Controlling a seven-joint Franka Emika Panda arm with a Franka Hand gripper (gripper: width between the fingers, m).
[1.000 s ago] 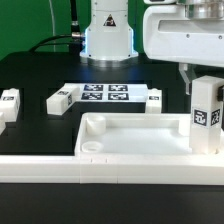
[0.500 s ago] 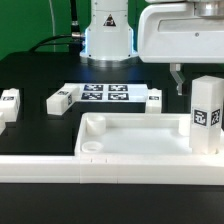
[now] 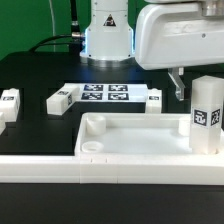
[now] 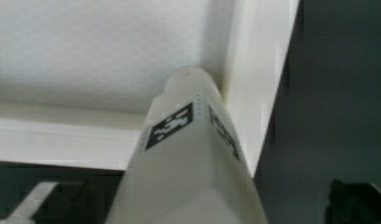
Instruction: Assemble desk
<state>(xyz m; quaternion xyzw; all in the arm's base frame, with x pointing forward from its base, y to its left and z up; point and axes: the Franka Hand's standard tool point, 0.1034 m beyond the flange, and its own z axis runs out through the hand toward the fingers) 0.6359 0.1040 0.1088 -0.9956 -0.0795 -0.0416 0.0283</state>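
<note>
Fingers [image 3: 178, 85] apart, gripping nothing, 1 leg [image 3: 207, 117] upright in tray-like desk top [image 3: 120, 141] corner

No words, brands or numbers are legible. Only black-and-white square marker tags [image 3: 202, 117] and a triangular warning sticker on the robot's base show: two tags on the upright short white square-section plastic leg [image 3: 207, 114], several on the thin flat white marker board [image 3: 105, 95].

Exterior view: bright, even light from above. White plastic tray-like desk top [image 3: 84, 135] near blown out, soft grey shadow inside its rim. Black matte table [image 3: 40, 70] carries faint sheen. Low resolution, coarse. Wrist view: dimmer, white square-section leg [image 4: 190, 170] close, blurred, tag smeared; edges soft.
</note>
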